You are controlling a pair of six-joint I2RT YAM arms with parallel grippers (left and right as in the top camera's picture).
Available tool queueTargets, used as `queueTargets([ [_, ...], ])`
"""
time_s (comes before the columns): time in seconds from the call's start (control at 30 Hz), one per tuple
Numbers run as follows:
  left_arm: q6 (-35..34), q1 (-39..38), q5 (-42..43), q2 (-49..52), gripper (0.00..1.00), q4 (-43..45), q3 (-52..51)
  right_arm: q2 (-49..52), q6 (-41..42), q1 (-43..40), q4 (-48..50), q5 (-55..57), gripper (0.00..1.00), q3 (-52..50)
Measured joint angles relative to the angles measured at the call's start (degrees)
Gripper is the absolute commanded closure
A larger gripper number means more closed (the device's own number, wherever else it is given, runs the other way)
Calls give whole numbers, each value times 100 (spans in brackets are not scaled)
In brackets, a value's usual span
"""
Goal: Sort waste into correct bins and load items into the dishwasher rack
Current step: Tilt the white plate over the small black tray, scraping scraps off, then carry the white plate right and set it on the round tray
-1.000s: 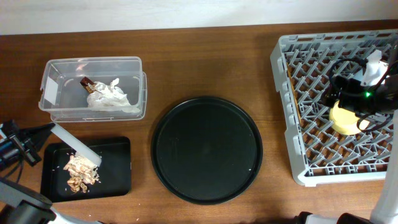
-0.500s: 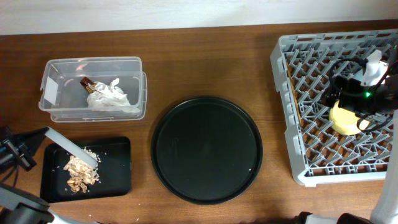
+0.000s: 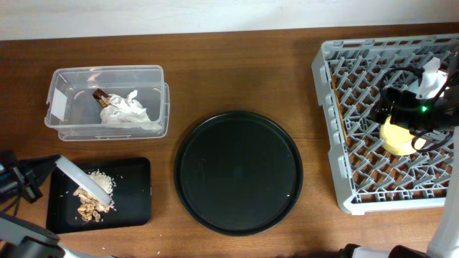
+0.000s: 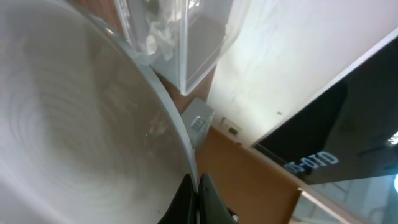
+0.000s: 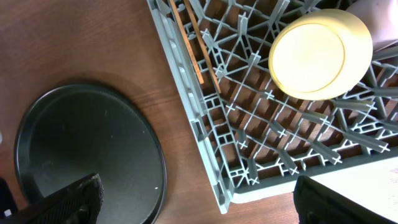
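On the table (image 3: 237, 79) my left gripper (image 4: 194, 196) pinches the grey plate (image 4: 74, 124), tilted over the black tray (image 3: 136, 193) beside it. My right gripper (image 5: 196, 199) gapes empty, yellow bowl (image 5: 320, 53) just ahead in the rack (image 5: 193, 118)

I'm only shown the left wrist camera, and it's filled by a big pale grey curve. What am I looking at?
Observer: A pale grey plate. Overhead, the left gripper holds it by the rim, tilted over a shallow black tray.
Operator: Is anything in that tray?
Observer: Yes, a heap of beige-brown food scraps, partly under the plate.
Operator: What's the other arm doing?
Observer: The right gripper is open above the grey dishwasher rack, where a yellow bowl sits.
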Motion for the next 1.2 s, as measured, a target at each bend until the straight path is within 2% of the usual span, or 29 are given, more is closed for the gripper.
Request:
queueTargets([
  [0.2,0,-444,-236,-505,99,-9,-22,0,0,0,2,0,1,0],
  [0.4,2,-1373,-326,-1161,99,-9,-24,0,-2,0,2,0,1,0],
  [0.53,0,-2297,-435,-1539,99,-9,-26,0,-2,0,2,0,1,0],
  [0.73,-234,-4452,-516,-2044,99,315,-26,0,0,0,0,0,1,0],
  [0.83,-509,-5372,-551,-2046,99,780,-26,0,0,0,0,2,1,0],
  [0.97,-1355,-6791,-857,-2046,99,2114,-48,2,0,0,4,2,1,0],
  [1.1,-2614,-8008,-2153,-2046,99,3008,-55,7,-2,0,0,2,1,0],
  [1.2,-3235,-8815,-3211,-2046,99,3442,-57,7,-2,0,0,2,2,0],
])
